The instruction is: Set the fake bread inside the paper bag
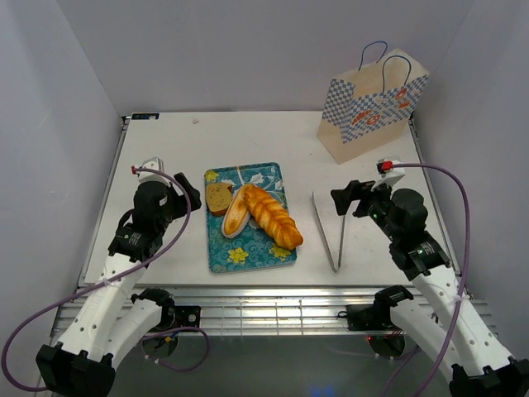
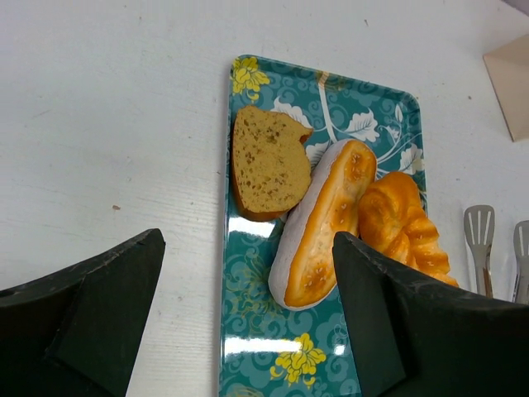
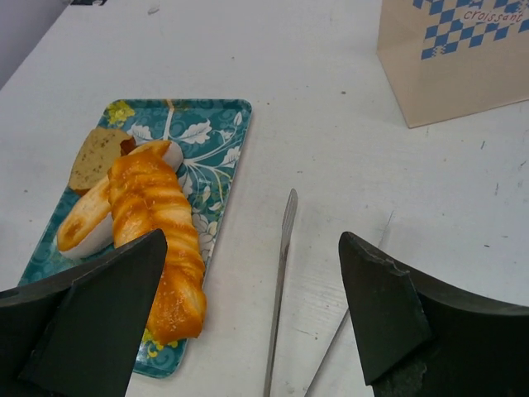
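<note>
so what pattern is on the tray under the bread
Teal tray with white leaves and yellow flowers, clearest in the left wrist view.

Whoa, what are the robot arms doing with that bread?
Nothing is being held right now. Both arms hover over the table, the left pincer open beside the blue tray and the right pincer open by the metal tongs. Three pieces of fake bread, a braided loaf, an oval bun and a toast slice, lie on the tray. The paper bag stands at the far right.
</note>
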Robot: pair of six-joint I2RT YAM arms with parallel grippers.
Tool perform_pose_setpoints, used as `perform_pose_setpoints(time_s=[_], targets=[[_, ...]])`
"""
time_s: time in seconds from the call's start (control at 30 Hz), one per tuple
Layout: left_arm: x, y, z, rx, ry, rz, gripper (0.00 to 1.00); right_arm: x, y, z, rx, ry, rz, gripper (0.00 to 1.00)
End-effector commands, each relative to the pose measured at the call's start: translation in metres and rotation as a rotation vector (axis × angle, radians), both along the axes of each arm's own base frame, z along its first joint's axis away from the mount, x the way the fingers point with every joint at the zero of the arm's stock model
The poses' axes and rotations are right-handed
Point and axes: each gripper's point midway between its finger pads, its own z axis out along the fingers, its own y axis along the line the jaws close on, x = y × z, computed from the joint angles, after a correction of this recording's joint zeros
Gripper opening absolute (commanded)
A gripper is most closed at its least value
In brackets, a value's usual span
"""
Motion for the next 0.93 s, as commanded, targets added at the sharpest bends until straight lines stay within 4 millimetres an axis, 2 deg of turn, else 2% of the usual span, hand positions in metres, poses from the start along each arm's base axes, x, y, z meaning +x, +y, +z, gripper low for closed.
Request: perform_pose_setpoints(time_s=[0.0,0.03,0.07,0.1,0.17,0.33,0.57,0.6,0.9], targets=[[0.000,0.005,0.022,-0.012,-0.086,0.032,0.93,0.003,-0.011,-0.013,-0.174,0.020,-0.125,0.90],[0.000,0.006,0.022,-0.012,-0.089,0.033,0.93,0.003,-0.009,-0.015,-0.207,0.031,-0.139,0.90],[0.000,0.006,0.022,-0.012,-0.090,0.035,0.93,-0.002,0.002,-0.018,-0.235,0.045,-0.113,0.90],[0.000,0.006,0.021,-0.011,-0.085,0.035,0.93,0.000,0.003,-0.025,-0.251,0.075,-0.140,0.90],[0.001,0.005,0.020,-0.006,-0.079,0.032,0.93,-0.001,0.013,-0.026,-0.237,0.080,-0.109,0.90],[0.002,0.009,0.017,0.005,-0.071,0.046,0.93,-0.001,0.027,-0.016,-0.108,0.044,-0.082,0.90],[0.003,0.007,0.014,0.008,-0.059,0.040,0.93,-0.004,0.008,-0.008,0.013,0.064,-0.219,0.90],[0.002,0.007,0.014,0.010,-0.056,0.041,0.93,-0.005,0.007,-0.012,0.016,0.074,-0.230,0.90],[0.004,0.008,0.011,0.011,-0.051,0.045,0.93,-0.008,0.011,-0.016,-0.011,0.071,-0.190,0.90]])
